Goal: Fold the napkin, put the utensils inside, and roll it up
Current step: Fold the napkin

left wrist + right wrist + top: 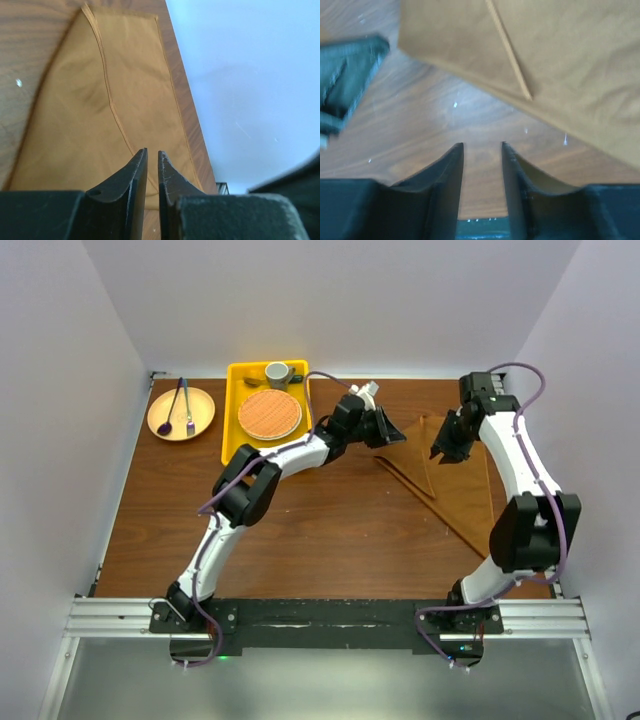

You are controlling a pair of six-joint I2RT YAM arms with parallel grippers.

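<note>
**Folded napkin at the table's right, both grippers at its far end**

Brown wood fills the overhead view: the table (330, 520) sits between pale walls. The napkin (455, 490) lies folded into a long triangle along the right side. The left gripper (398, 433) is at its far left corner, and the right gripper (443, 453) is just beside it over the cloth. A yellow tray (232, 410) with a round orange mat (269, 414) sits at the back.

From the left wrist, the left gripper (153, 152) is nearly pressed together, with a thin slit and nothing in it. It hangs over the napkin (100, 110).

From the right wrist, the right gripper (482, 145) is spread and empty over bare wood. The napkin (560, 60) edge lies just beyond its tips.
</note>
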